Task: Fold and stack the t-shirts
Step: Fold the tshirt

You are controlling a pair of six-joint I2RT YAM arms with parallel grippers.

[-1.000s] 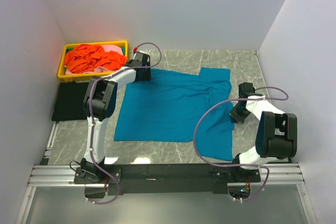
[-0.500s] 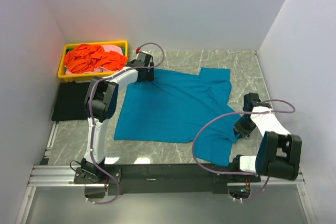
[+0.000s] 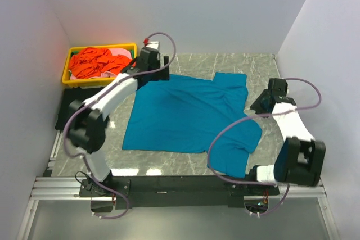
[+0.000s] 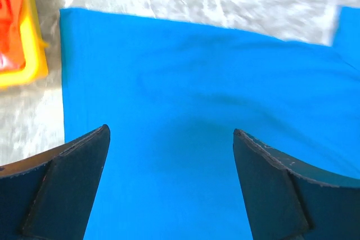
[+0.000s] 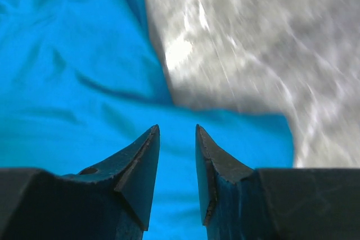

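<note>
Teal shirt (image 3: 185, 116) spread flat on table (image 3: 225, 63), long axis left–right, sleeves at right end. Left gripper (image 4: 171, 133) gaping, empty, above far-left corner. Right gripper (image 5: 177, 130) slightly parted, empty, above sleeve end.

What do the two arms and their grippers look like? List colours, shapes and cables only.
The left arm and right arm have white links between bulky black joint housings. A greyish-purple cable loops loosely along each, and the left one has a small red fitting near the wrist. The left gripper and right gripper carry dark, matte, wedge-shaped fingers tapering to tips.
</note>
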